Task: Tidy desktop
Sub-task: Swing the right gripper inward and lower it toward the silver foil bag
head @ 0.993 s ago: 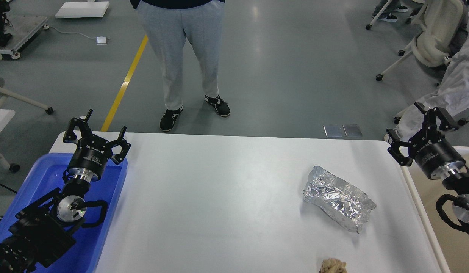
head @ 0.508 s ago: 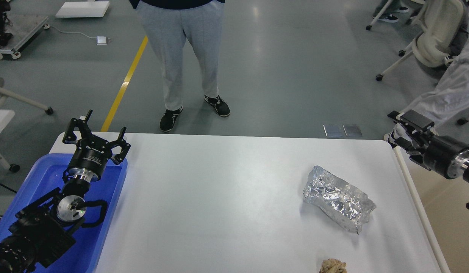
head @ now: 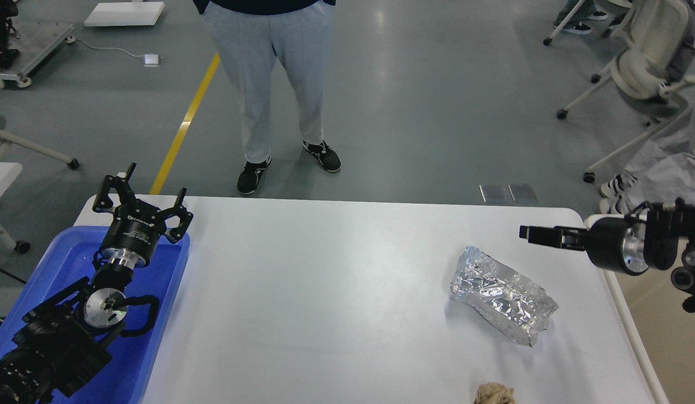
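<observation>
The white desktop (head: 336, 292) holds a crumpled silver foil lump (head: 502, 300) at the right and a small crumpled brown paper wad (head: 493, 394) at the front edge. My left gripper (head: 148, 191) is open and empty above the far end of the blue tray (head: 156, 336). My right gripper (head: 527, 232) points left over the table's right edge, just beyond the foil lump and above it. It is seen side-on, so its fingers cannot be told apart.
A white-rimmed beige bin (head: 625, 314) stands against the table's right side. A person in grey trousers (head: 269, 84) stands beyond the far edge. Office chairs (head: 645, 62) are at the back right.
My right arm has swung from over the bin towards the table and turned, so its gripper now points left near the foil lump. The left arm, foil and paper wad have not moved.
</observation>
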